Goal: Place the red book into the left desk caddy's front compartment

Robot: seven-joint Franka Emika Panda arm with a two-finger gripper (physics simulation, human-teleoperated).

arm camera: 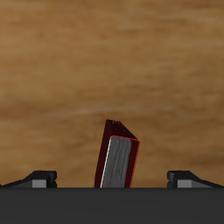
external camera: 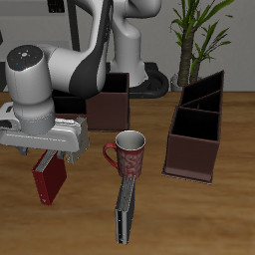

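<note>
The red book (external camera: pixel 50 177) stands on end and leans a little, directly under my gripper (external camera: pixel 48 152), near the table's front. In the wrist view the red book (arm camera: pixel 118 162) shows its pale page edges. It sits between the two fingertips (arm camera: pixel 39 178), which stand wide apart and do not touch it. My gripper (arm camera: pixel 112 181) is open. The left desk caddy (external camera: pixel 199 129) is a dark brown divided box across the table, beyond the mug. Its front compartment (external camera: pixel 191 155) holds nothing that I can see.
A red patterned mug (external camera: pixel 129 154) stands between the book and the left caddy. A grey book (external camera: pixel 125 212) rests on its long edge in front of the mug. A second dark caddy (external camera: pixel 106 102) stands farther back near the robot's base. A potted plant (external camera: pixel 194 30) is behind.
</note>
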